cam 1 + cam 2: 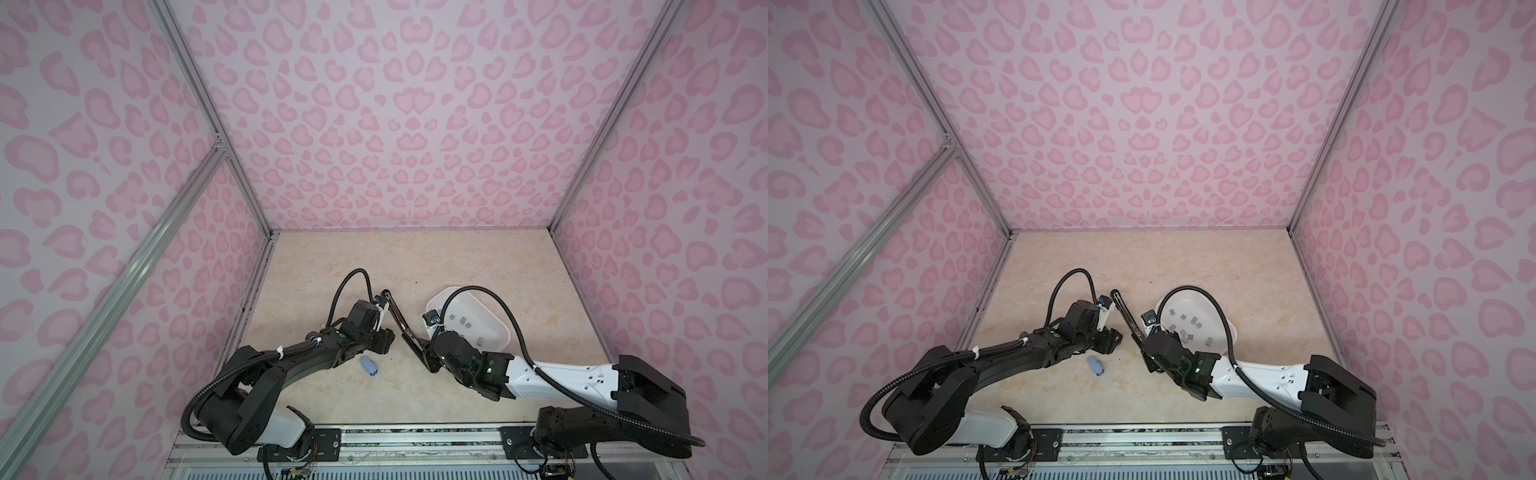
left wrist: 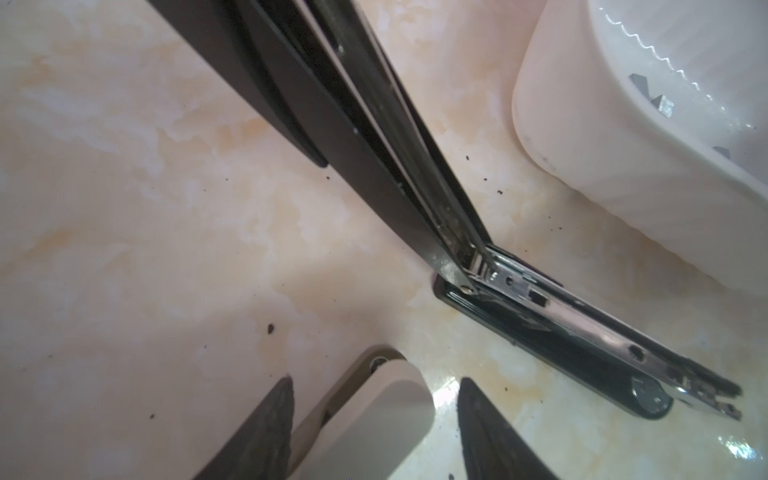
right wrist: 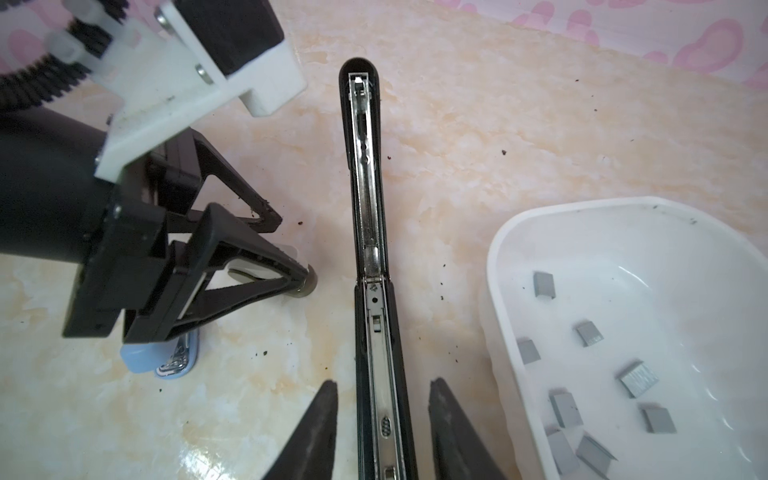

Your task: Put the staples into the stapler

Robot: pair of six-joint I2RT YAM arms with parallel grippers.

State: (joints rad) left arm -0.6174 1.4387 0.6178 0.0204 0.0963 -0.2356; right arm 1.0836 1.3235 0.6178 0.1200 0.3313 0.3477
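A black stapler (image 1: 401, 322) (image 1: 1127, 316) lies mid-table with its lid swung wide open, and its bare metal magazine (image 3: 376, 332) (image 2: 561, 316) faces up. My right gripper (image 3: 383, 381) (image 1: 430, 359) hovers above the stapler, part open. The staples (image 3: 638, 378) (image 1: 463, 321) (image 1: 1192, 320) (image 2: 663, 106), several small grey blocks, lie loose in a white tray (image 3: 494, 266) (image 1: 505, 332). My left gripper (image 2: 374, 380) (image 3: 293, 249) (image 1: 386, 338) sits low on the table left of the stapler. It is open around a small white hinged item (image 2: 374, 424), with a gap at one finger.
A small blue stapler (image 1: 369, 366) (image 1: 1095, 366) (image 3: 174, 361) lies on the marble tabletop just in front of the left gripper. The white tray (image 1: 1233, 332) (image 2: 582, 145) stands right of the black stapler. Pink patterned walls close in the table on three sides.
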